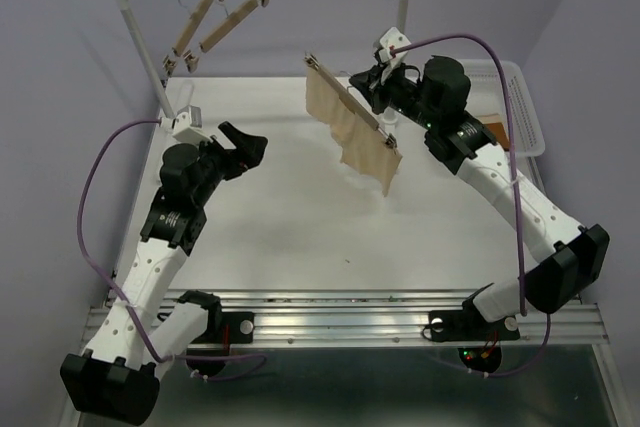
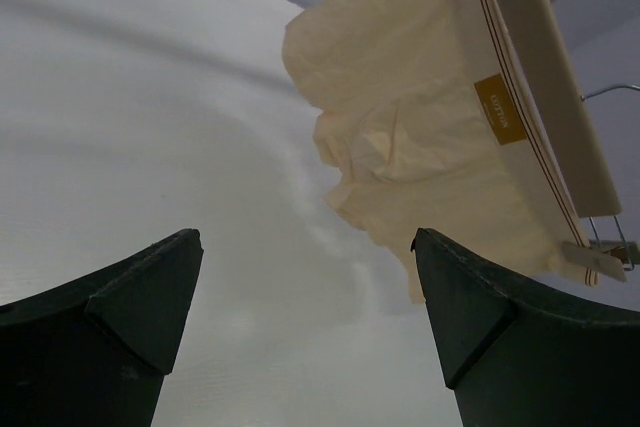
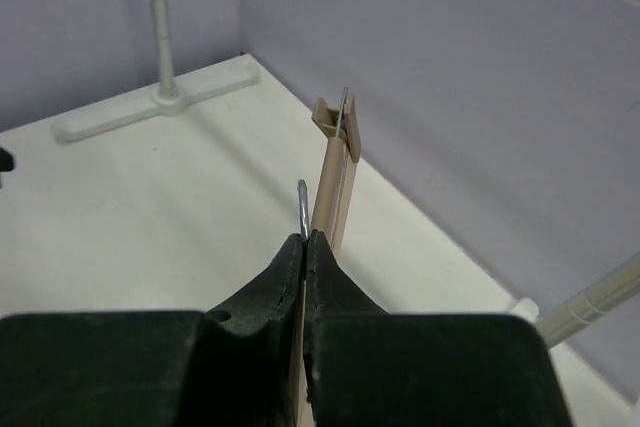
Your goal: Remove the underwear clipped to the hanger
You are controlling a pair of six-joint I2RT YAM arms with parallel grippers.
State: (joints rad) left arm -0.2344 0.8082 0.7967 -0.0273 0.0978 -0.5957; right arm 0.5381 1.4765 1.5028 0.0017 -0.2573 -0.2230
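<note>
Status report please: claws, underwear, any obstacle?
Right claw shut on hanger. Left claw open, empty. Underwear clipped on, hanging. No obstacle seen.

Right fingers (image 3: 262, 292) pinched on the hanger (image 3: 333, 187) — bar edge-on, metal hook (image 3: 302, 205) alongside, rack post (image 3: 160, 22) behind

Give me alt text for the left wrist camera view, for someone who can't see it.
Cream underwear hangs clipped to a light-wood hanger at upper right, above a white table. The left gripper is open, its two dark fingers framing the bottom corners.
</note>
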